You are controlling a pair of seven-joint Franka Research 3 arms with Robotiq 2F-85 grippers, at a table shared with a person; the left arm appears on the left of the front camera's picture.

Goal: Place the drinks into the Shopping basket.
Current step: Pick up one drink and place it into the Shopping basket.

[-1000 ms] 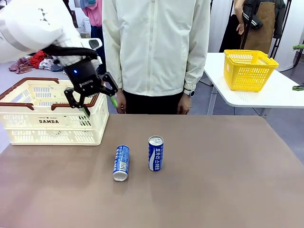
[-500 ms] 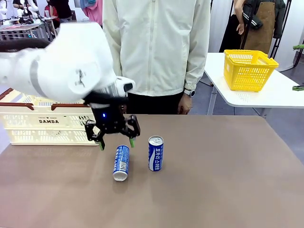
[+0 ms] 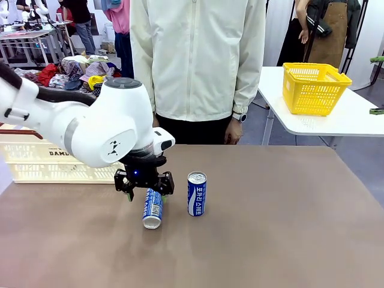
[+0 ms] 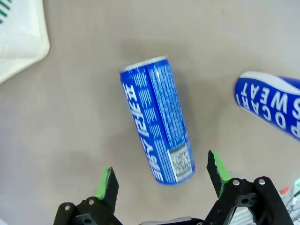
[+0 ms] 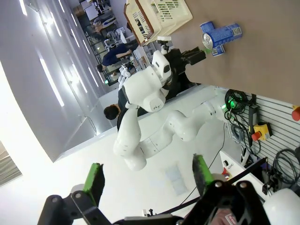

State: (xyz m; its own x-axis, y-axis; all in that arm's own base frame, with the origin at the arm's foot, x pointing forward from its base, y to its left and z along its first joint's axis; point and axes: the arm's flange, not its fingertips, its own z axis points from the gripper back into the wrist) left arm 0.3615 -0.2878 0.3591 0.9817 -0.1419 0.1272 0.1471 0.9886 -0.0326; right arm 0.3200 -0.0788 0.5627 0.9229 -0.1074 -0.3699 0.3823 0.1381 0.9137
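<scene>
Front on: nothing delivered yet, by the look of it. Both drinks out on the brown table [image 3: 270,228], well apart from the Shopping basket [image 3: 36,165] at the left, itself half hidden behind the white arm. Lying can [image 3: 153,209] on its side, upright can [image 3: 197,193] near it on the right, not touching. Down low over the far end of the lying can, the left gripper [image 3: 146,193], spread wide, a green pad on either side, no contact to be seen. Judged as the reach for the first can, with the squeeze, the lift and the drop into the basket all to come, then the same again for the second. Over to the left wrist: straight down on the lying can [image 4: 157,119], slanted across the tabletop, barcode end level with the parted fingertips [image 4: 108,177], bare table showing on both sides, nothing clutched. Upright can [image 4: 269,105] at the right edge, a corner of the basket [image 4: 21,33] top left. Over to the right wrist: right gripper [image 5: 147,168] parted wide, empty, pointing off across the room; far away, both cans and the basket beside the other arm.
</scene>
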